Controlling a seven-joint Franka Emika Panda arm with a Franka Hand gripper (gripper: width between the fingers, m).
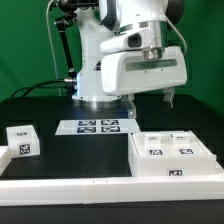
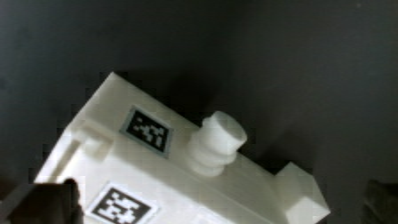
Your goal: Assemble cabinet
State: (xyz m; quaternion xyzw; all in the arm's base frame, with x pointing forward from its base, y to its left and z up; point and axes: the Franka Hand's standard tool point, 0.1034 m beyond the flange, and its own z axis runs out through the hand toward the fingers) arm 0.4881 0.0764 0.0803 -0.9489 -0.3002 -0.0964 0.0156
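Shows the white cabinet [image 1: 175, 152] lying on the black table [image 1: 60, 155] at the exterior view's right (round knob [image 2: 219, 130] on its back side), with the gripper [image 1: 152, 100] hanging above it, jaws apart, holding nothing.

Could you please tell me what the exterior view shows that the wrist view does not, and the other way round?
Only the exterior view shows the arm's white body, the marker board and a small white cube. Only the wrist view shows a round peg sticking out from the cabinet. Both views show the white, tagged cabinet lying on the dark table.
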